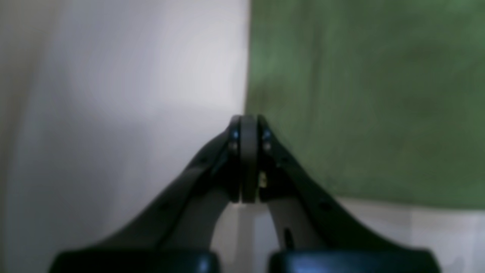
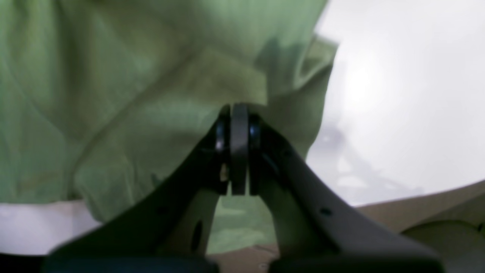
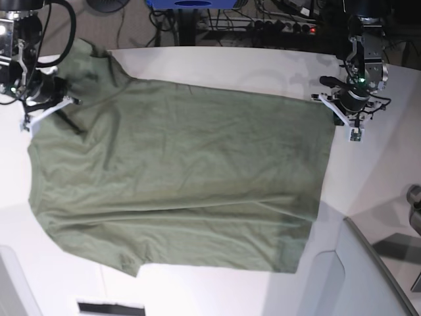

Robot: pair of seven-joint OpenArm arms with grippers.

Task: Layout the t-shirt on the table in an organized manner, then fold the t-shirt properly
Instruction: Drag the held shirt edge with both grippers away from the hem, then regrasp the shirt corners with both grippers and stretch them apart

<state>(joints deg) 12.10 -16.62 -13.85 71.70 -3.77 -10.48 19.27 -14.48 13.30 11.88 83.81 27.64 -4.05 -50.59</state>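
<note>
t-shirt point(image 3: 177, 178) flat, fingers point(image 1: 234, 151) at hem

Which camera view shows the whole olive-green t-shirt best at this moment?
The base view: the olive-green short-sleeved cotton t-shirt lies spread across the white table, most edges visible. The left wrist view shows only a flat blurred corner; the right wrist view only wrinkled folds.

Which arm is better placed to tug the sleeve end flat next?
Probably the right gripper: its shut jaws sit at the t-shirt sleeve, where cloth is bunched. The left gripper, also shut, hovers beside the straight hem.
</note>
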